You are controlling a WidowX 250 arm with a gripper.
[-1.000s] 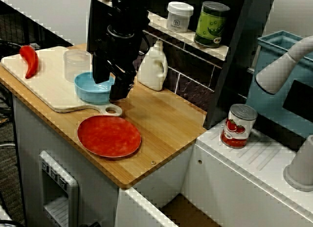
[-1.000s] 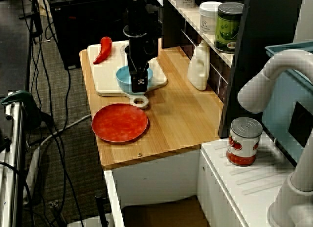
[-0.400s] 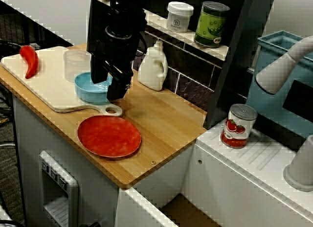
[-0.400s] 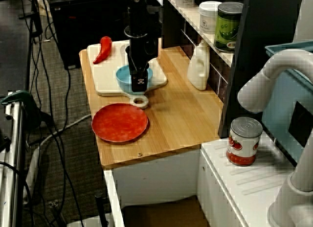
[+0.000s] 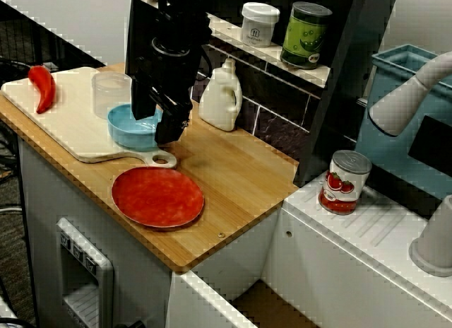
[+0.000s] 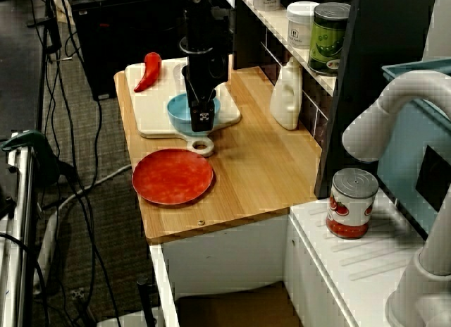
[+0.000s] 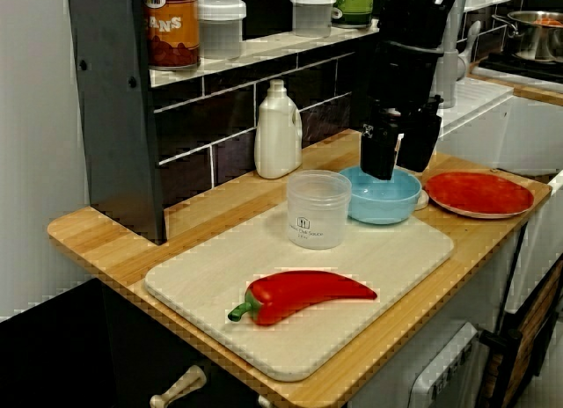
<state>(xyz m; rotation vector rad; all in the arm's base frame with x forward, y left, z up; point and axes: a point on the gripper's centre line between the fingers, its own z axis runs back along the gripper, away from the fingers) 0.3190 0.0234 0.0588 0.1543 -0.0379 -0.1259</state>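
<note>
Gripper (image 7: 398,167): jaws apart, empty, poised over the rim of the blue bowl (image 7: 378,204), centre-right in the low side view, at the end of the cutting board (image 7: 211,280). Risk: a finger catching that rim could tip the bowl against the adjacent clear cup (image 7: 318,210).

Desk (image 5: 240,179): wooden, 3 items directly on it.
Cutting board (image 5: 70,130): flat on desk; bears blue bowl (image 5: 131,130), clear cup (image 5: 109,93), red pepper (image 5: 42,88).
Red plate (image 5: 157,197): on desk, just beside board's handle.
White bottle (image 5: 220,98): upright, by the tiled wall.
</note>
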